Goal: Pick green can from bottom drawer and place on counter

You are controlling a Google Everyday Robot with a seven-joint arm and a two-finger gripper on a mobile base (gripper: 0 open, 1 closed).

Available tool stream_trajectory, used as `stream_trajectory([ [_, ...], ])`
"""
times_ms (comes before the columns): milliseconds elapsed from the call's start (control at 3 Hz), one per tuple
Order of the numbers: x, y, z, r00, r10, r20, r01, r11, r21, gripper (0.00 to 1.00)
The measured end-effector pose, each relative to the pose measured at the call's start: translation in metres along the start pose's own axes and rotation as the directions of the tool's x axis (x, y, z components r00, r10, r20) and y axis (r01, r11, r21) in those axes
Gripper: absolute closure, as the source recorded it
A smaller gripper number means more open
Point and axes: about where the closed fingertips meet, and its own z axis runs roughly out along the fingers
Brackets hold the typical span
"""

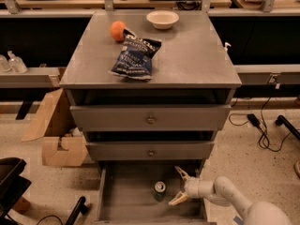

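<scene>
The green can (160, 190) stands upright on the floor of the pulled-out bottom drawer (126, 201), its silver top showing. My gripper (177, 186) is inside the drawer just right of the can, its two pale fingers spread open and pointing left at it, a small gap short of touching. The white arm (229, 198) comes in from the lower right. The grey counter (187, 55) tops the cabinet above.
On the counter lie a blue chip bag (135, 56), an orange (118, 30) and a white bowl (162, 18). Two shut drawer fronts (151, 119) overhang the open drawer. A cardboard box (54, 135) sits left of the cabinet. Cables (260, 125) trail on the floor at right.
</scene>
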Motion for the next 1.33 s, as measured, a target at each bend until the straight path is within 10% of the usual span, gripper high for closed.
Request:
stream_trajectory([
  [333, 0.003, 0.006, 0.025, 1.000, 0.009, 0.003, -0.008, 0.9987, -0.050, 0.00],
  [1333, -0.001, 0.040, 0.060, 0.996, 0.086, 0.040, -0.081, 0.9895, -0.120, 0.68],
])
